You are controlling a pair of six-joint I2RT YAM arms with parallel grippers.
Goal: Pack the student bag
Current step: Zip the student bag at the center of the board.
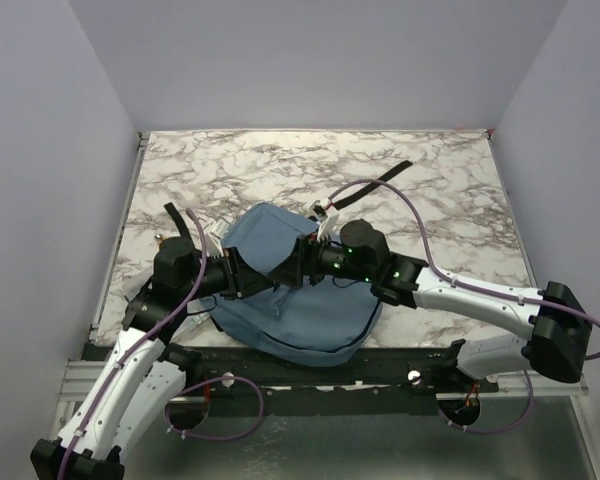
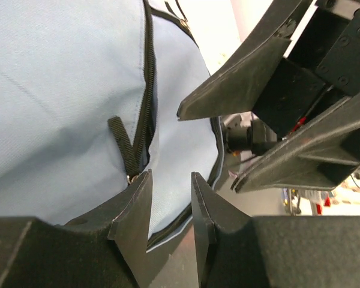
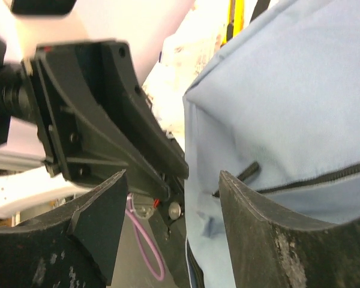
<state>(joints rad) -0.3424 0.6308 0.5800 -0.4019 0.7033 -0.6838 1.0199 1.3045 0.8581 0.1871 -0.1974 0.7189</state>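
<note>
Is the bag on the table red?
No, the student bag is dusty blue with black zip trim.

No text or label appears legible anywhere.

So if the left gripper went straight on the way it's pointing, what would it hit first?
Most likely the soft dusty-blue fabric backpack, whose cloth lies straight ahead of the left gripper. The right gripper has its black fingers just beyond, off to one side, though depth is unclear.
</note>
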